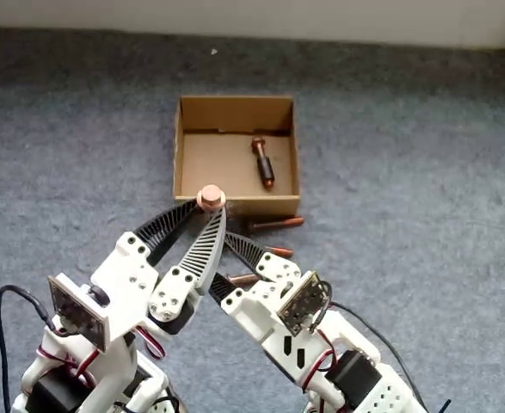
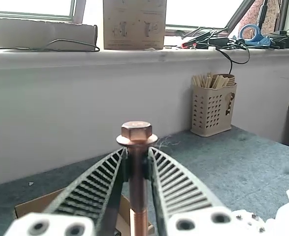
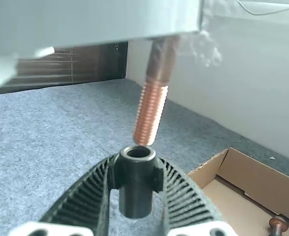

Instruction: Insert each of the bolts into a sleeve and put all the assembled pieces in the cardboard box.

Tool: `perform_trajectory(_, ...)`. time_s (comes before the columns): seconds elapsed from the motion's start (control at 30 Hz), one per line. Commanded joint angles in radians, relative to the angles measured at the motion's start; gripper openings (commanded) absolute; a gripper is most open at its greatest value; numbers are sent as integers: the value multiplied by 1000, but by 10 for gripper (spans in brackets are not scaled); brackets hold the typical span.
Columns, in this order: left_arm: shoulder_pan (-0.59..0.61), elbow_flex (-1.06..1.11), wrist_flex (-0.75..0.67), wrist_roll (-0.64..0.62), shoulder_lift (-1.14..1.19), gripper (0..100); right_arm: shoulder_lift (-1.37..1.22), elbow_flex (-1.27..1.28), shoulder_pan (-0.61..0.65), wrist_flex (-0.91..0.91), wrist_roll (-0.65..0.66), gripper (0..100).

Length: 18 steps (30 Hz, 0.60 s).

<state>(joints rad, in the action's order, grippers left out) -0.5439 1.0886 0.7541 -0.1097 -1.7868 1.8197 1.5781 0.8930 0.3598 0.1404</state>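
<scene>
High view: the left tool is closed on a bolt, head up, at 6 o'clock of the cardboard box; the shank is hidden. The right tool lies beneath, its tips covered. One assembled piece lies inside the box; loose bolts lie on the worktop at 5 o'clock of it.

Left wrist view: the bolt's lower end is cut off.

Right wrist view: the right tool grips a sleeve upright, the threaded tip at its mouth; contact unclear.

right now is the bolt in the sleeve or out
Out. The bolt hangs with its threaded tip just above the sleeve, whose hole shows empty.
</scene>
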Motion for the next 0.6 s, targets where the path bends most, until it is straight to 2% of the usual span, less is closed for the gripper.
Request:
perform_trajectory(0.0, -4, -1, -5, -6, -5, 6, 16, -24, 12, -27, 8, 5)
perform_trajectory(0.57, 39, 13, 2, -5, -5, 6, 16, -116, 10, -27, 8, 5)
